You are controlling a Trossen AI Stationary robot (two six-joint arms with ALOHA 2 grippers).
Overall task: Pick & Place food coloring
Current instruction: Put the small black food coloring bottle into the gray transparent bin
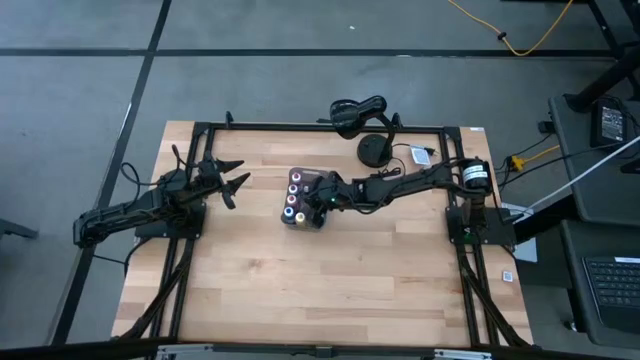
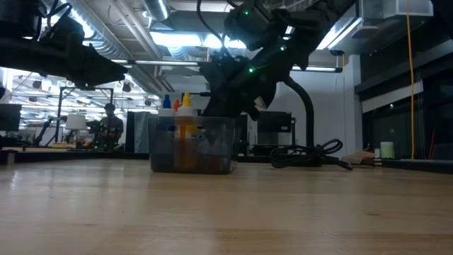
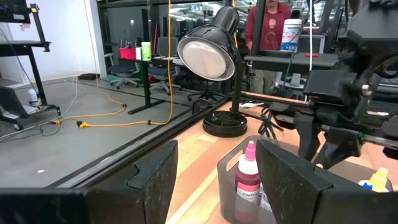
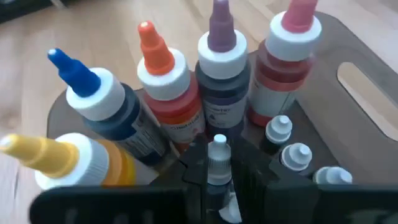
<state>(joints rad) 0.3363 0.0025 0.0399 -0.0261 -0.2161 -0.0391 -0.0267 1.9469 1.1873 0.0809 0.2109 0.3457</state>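
A: Which step is in hand?

B: On the worktop [image 1: 330, 280], the right pincer [image 4: 219, 180] sits in the gray tray [image 1: 300, 198], pinching a small white-capped bottle [image 4: 217, 155]. It looks either a pick or a placing; I can't tell which.

A: Next move?

B: A straight vertical move, I'd judge; 5 tall bottles [image 4: 219, 62] crowd close.

A: Anything else?

B: The lamp [image 1: 362, 118] behind. The left pincer [image 1: 232, 177] waits spread, well apart.

table [image 1: 300, 290]: light wood | desk lamp [image 1: 372, 148]: black, far edge | tray [image 4: 348, 43]: gray, mid-table
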